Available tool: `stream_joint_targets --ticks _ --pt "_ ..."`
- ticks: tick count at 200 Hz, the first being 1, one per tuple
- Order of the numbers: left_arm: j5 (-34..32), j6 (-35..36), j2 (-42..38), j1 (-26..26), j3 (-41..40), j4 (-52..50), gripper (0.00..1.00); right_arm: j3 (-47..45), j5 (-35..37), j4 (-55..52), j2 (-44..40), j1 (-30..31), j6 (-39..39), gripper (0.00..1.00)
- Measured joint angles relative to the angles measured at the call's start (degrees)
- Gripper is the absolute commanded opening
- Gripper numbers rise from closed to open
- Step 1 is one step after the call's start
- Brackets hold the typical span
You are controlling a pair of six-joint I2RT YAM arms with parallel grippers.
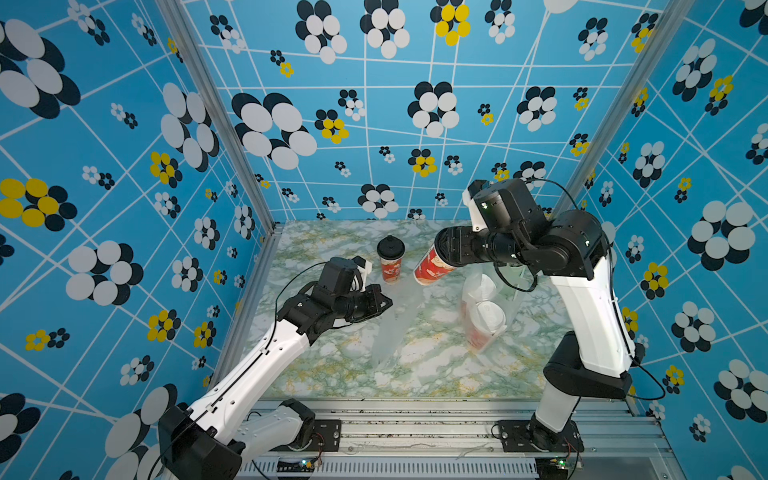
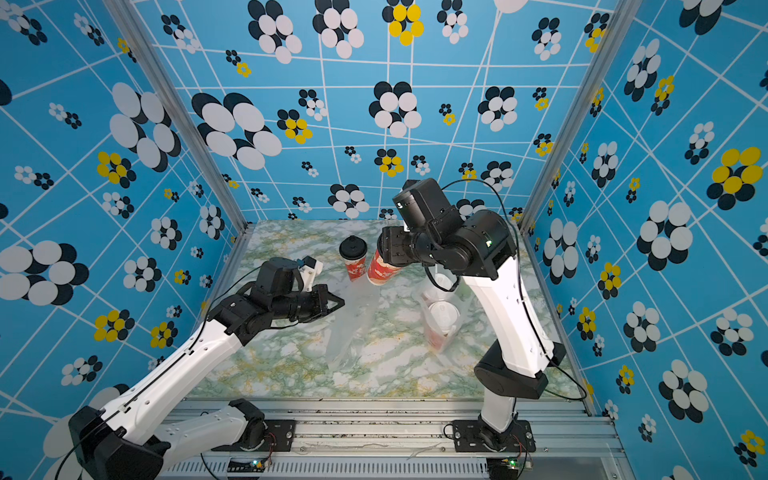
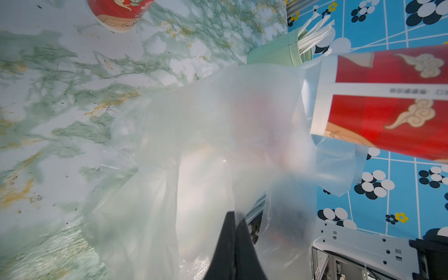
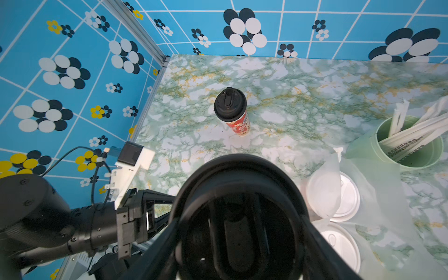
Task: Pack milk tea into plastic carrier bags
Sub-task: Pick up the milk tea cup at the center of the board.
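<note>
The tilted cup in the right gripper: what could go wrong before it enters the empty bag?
1. The held cup is tilted in the right gripper; it may slip or leak at the lid.
2. The left gripper pinches the empty bag, whose mouth looks collapsed; the cup may push the film aside.
3. The standing cup is close and may be knocked.

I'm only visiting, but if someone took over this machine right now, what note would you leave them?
Left tool: shut, pinching the empty bag by its edge.
Right tool: gripping a tilted black-lidded cup, lifted beside that bag's raised end.
Done: two white-lidded cups sit in the other bag.
To do: bag the held cup, then the standing cup on the table.
</note>
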Motion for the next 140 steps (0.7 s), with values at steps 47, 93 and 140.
stream_joint_targets --ticks 47,93,140 --pt "-1.09 -1.92 -0.72 -0.92 -1.14 1.51 0.0 0.07 -2.25 1.64 0.59 3.8 1.7 0.58" --pt "-2.73 -3.02 -1.18 -0.94 -1.9 1.84 0.0 0.07 -3.04 1.7 1.97 6.19 2.34 0.57" --pt "-5.25 -4.28 -3.34 -0.94 -2.1 1.84 0.0 -0.72 -0.7 0.13 1.99 7.15 3.26 0.57"
